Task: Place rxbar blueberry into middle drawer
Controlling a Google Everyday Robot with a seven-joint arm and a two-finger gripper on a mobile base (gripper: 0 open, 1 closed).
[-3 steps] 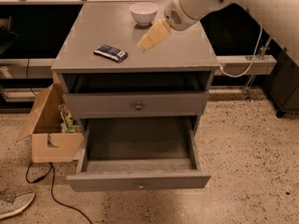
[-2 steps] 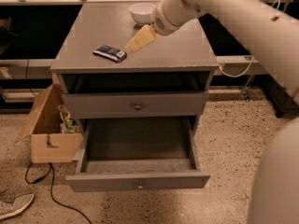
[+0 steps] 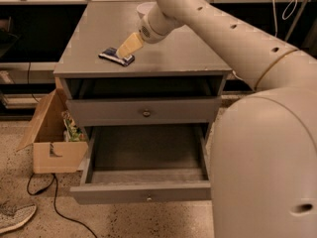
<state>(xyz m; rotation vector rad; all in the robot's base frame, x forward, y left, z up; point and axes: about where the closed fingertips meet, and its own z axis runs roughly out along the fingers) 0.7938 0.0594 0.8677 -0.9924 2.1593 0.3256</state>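
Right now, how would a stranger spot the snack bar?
Find the grey wooden cabinet top. Near its front left lies a flat dark blue bar with white patches, the tan gripper over it. Its only neighbour, a white bowl, is round.

No text, brand or number can be read anywhere. The rxbar blueberry (image 3: pixel 113 56), lying near the front left corner of the counter (image 3: pixel 193 48), shows only white patches on its dark blue wrapper, with no legible letters. The tool (image 3: pixel 128 46) is at the bar's right end.
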